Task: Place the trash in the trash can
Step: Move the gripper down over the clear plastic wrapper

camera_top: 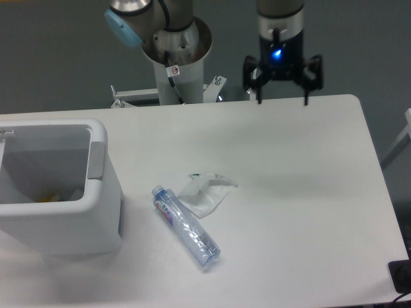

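A clear crushed plastic bottle (186,226) with a blue cap lies on the white table (302,192), slanting from upper left to lower right. A crumpled translucent white wrapper (205,190) lies just right of the bottle's cap end, touching or nearly touching it. The large white trash can (96,192) with a grey tab stands at the left edge; something yellowish lies inside. My gripper (282,99) hangs high over the table's far edge, well away from the trash, fingers spread open and empty.
The arm's base column (176,64) stands behind the table's far edge. A dark object (401,276) sits at the table's lower right corner. The floor behind is grey.
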Robot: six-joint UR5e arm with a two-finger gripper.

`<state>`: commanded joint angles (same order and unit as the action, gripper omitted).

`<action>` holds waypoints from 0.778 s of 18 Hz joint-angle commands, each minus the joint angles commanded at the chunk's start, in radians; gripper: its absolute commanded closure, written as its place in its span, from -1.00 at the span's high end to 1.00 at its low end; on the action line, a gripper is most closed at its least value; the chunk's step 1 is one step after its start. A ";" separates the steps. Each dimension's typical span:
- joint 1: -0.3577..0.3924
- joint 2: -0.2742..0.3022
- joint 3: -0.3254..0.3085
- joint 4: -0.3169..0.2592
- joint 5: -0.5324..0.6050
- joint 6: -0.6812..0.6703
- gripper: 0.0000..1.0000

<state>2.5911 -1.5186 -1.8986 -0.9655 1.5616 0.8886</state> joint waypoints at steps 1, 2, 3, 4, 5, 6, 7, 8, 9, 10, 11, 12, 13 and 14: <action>-0.031 -0.002 -0.038 0.049 0.002 -0.035 1.00; -0.055 -0.014 -0.060 0.080 0.002 -0.054 1.00; -0.071 -0.026 -0.068 0.083 0.002 -0.060 1.00; -0.087 -0.044 -0.068 0.082 -0.002 -0.057 1.00; -0.117 -0.066 -0.068 0.080 -0.006 -0.056 1.00; -0.143 -0.092 -0.068 0.082 -0.015 -0.050 1.00; -0.155 -0.121 -0.068 0.080 -0.034 -0.048 1.00; -0.160 -0.152 -0.068 0.085 -0.054 -0.045 1.00; -0.166 -0.181 -0.065 0.088 -0.064 -0.034 1.00; -0.183 -0.224 -0.062 0.090 -0.066 0.001 1.00; -0.189 -0.244 -0.060 0.091 -0.066 0.030 1.00; -0.192 -0.255 -0.063 0.090 -0.066 0.061 1.00; -0.190 -0.262 -0.069 0.090 -0.067 0.087 1.00; -0.190 -0.274 -0.069 0.090 -0.066 0.119 1.00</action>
<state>2.4007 -1.7931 -1.9681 -0.8759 1.4956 1.0075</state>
